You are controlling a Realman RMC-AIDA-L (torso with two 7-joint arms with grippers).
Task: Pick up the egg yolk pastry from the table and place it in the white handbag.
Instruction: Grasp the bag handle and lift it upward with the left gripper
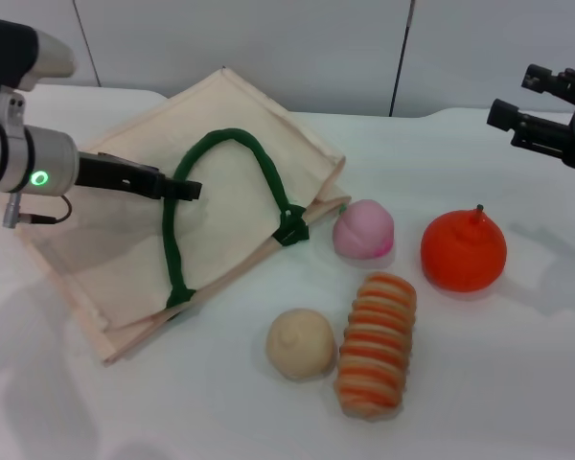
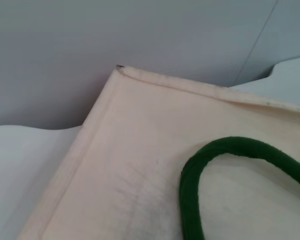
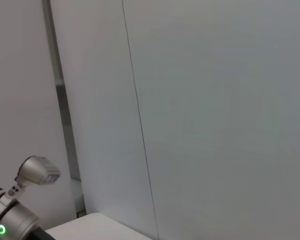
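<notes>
We see the round tan pastry (image 1: 301, 344) at 6 o'clock. Left gripper (image 1: 177, 189) is open at the bag (image 1: 96, 249) handle (image 1: 225, 144); the right gripper (image 1: 517, 107) we cannot tell.

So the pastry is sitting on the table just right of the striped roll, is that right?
Not quite: the head view shows the pastry on the table just left of the striped roll, not right of it.

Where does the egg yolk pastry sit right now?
In the head view, the small round beige egg yolk pastry sits on the table, front centre, beside the orange-striped ridged bread roll.
</notes>
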